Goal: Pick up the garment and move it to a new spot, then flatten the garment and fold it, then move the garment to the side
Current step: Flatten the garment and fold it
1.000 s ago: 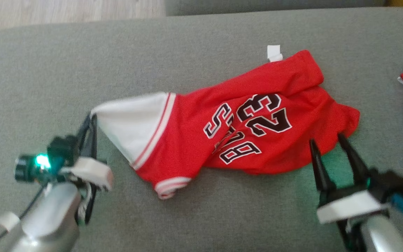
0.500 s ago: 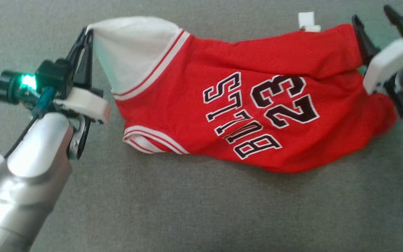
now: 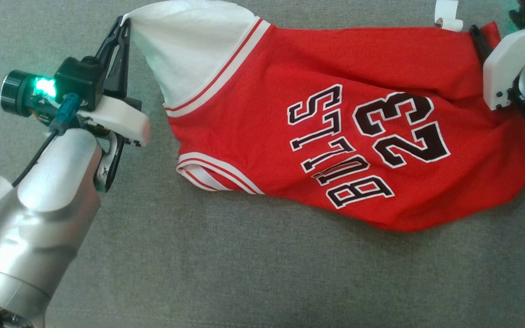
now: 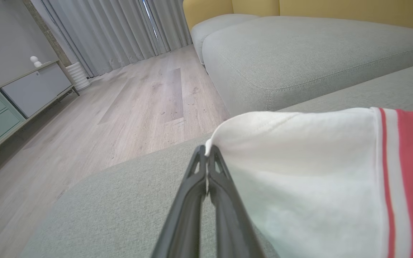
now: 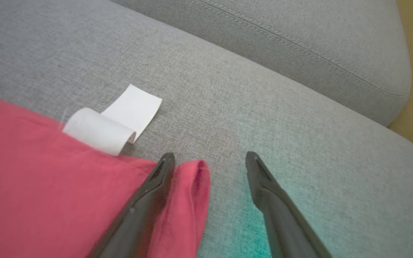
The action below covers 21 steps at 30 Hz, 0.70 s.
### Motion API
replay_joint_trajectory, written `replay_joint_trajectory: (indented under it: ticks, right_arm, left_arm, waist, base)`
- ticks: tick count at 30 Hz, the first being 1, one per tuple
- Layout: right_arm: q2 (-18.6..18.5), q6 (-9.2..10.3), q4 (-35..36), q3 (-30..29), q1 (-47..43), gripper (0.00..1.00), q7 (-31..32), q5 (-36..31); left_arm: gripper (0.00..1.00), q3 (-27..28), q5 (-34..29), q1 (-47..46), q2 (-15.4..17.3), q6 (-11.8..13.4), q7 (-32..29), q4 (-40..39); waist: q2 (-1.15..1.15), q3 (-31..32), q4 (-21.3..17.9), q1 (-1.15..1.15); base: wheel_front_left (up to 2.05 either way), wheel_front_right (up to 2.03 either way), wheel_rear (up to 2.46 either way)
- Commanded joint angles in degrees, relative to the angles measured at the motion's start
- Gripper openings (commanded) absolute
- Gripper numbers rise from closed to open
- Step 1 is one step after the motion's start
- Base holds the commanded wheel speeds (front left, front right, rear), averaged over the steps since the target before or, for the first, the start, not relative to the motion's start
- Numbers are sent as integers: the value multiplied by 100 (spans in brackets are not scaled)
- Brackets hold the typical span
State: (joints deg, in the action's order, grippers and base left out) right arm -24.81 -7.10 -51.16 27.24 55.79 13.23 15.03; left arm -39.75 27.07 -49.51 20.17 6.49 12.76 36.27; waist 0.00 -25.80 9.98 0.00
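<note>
Pinching the white sleeve corner of the red jersey (image 3: 335, 68) spread on the grey sofa (image 3: 244, 273), the left pincer (image 4: 205, 152) is closed tight, while the right pincer (image 5: 210, 157) stands wide around its hem corner, perhaps touching it.

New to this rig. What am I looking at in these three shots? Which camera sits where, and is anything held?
This is a wheeled robot with two arms, working over a grey sofa cushion. The wide picture comes from a camera on its head, looking down. The other two come from cameras on its wrists, each looking along that arm's two dark fingers. On the cushion lies a red jersey with a white label at its edge. The left tool is shut on the jersey's white corner. The right tool is open, with a red corner of the jersey between its fingers, and grips nothing yet.
</note>
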Motion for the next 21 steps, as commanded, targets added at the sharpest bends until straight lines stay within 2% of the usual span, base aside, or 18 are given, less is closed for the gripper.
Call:
replay_joint_trajectory:
  ticks: [1,2,3,5,7,8,9,14,21]
  right_arm:
    - [-55,-39,-97,240,-14,85,-18,-36]
    - [-51,-39,-174,319,20,75,-23,-51]
    - [-51,-39,-174,319,20,75,-23,-51]
    - [-18,-39,-307,437,71,49,-40,-28]
    - [24,-39,-428,544,99,39,-18,23]
    - [43,-39,-481,590,107,25,-8,64]
    - [51,-39,-523,639,119,0,-15,90]
    - [35,-39,-599,752,269,0,-538,47]
    - [184,-39,-789,216,391,0,-1888,41]
  left_arm:
    - [0,159,-69,-285,199,-13,72,-43]
    - [0,153,-67,-287,197,-24,80,-19]
    - [0,153,-67,-287,197,-24,80,-19]
    - [0,144,-61,-285,202,-42,92,30]
    - [0,131,-58,-281,205,-57,101,75]
    - [0,123,-57,-278,203,-63,105,94]
    - [0,116,-53,-277,199,-70,108,112]
    - [0,122,-88,-301,229,-72,159,132]
    - [0,260,-414,-402,517,4,219,-258]
  waist:
    - [0,14,17,0]
    - [0,25,19,0]
    - [0,25,19,0]
    - [0,53,12,0]
    - [0,95,4,0]
    - [0,119,1,0]
    - [0,142,-1,0]
    - [0,307,-66,0]
    - [0,907,-297,0]
  base:
    - [0,0,0]
    - [0,0,0]
    - [0,0,0]
    - [0,0,0]
    - [0,0,0]
    - [0,0,0]
    - [0,0,0]
    - [0,0,0]
    - [0,0,0]
